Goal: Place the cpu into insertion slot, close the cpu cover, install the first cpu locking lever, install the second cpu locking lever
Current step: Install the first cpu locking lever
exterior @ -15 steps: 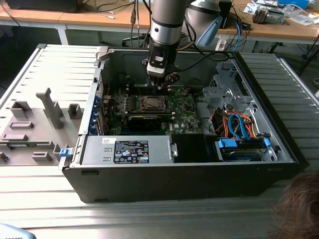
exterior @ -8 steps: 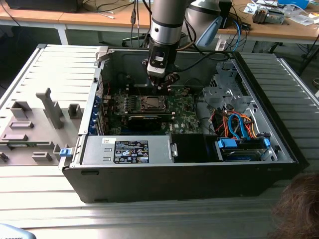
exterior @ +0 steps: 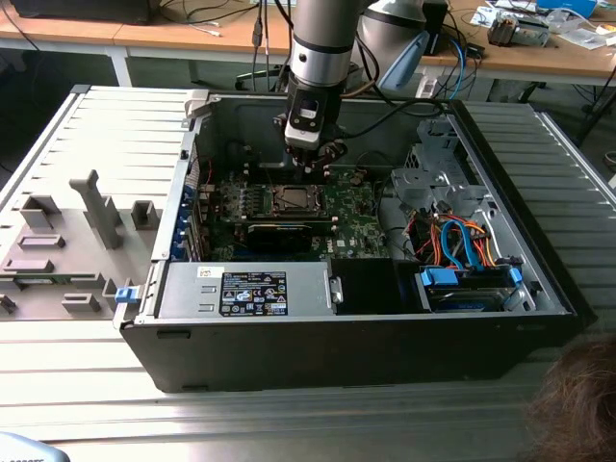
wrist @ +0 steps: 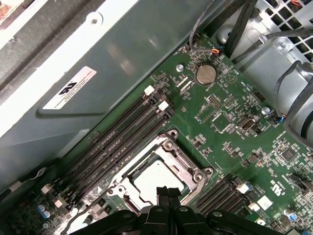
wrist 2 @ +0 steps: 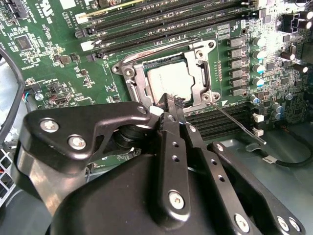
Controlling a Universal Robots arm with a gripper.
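Observation:
The cpu (wrist 2: 171, 82), a silvery square, lies in the insertion slot (wrist 2: 128, 72) on the green motherboard (wrist 2: 54, 54). The cpu cover (wrist 2: 199, 73) lies flat over it, framing its top. My gripper (wrist 2: 171, 104) hovers just above the socket's edge, fingers shut together with nothing between them. A thin metal locking lever (wrist 2: 235, 123) sticks out free from the socket's corner, slanting away over the black slots. In the first wrist view the gripper (wrist: 167, 192) overlaps the edge of the cpu (wrist: 155, 177). In the exterior view the gripper (exterior: 310, 166) hangs over the socket (exterior: 289, 199) inside the open case.
Long black memory slots (wrist 2: 161, 19) flank the socket. A coin cell (wrist: 205, 74) and the grey case wall (wrist: 98, 63) lie beyond. A power supply (exterior: 245, 289) and a drive cage with blue and orange cables (exterior: 462, 252) fill the case front. A grey fixture (exterior: 67, 241) sits outside.

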